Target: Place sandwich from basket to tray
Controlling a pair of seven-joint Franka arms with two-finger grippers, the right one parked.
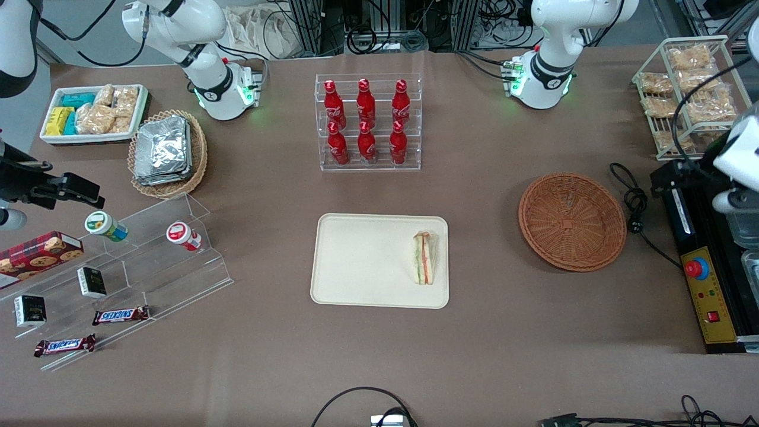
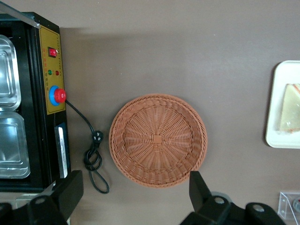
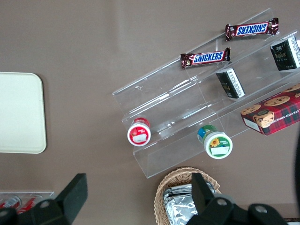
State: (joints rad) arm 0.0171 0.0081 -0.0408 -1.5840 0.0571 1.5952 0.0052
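The sandwich (image 1: 423, 258) lies on the cream tray (image 1: 356, 261), at the tray's end nearest the working arm, its striped cut edge up. In the left wrist view the sandwich (image 2: 290, 107) shows on the tray's rim end (image 2: 273, 112). The reddish-brown basket (image 1: 572, 220) sits beside the tray toward the working arm's end, with nothing in it (image 2: 158, 139). My gripper (image 2: 135, 192) hangs high over the table just off the basket's rim, open wide, with nothing between its black fingers (image 2: 199, 186). The working arm's wrist (image 1: 738, 157) shows at the edge of the front view.
A black control box (image 1: 705, 296) with a red button (image 2: 59, 96) and a coiled cable (image 2: 93, 159) lie beside the basket. A bottle rack (image 1: 367, 121) stands farther from the front camera than the tray. A wire snack rack (image 1: 688, 89) stands near the working arm's base.
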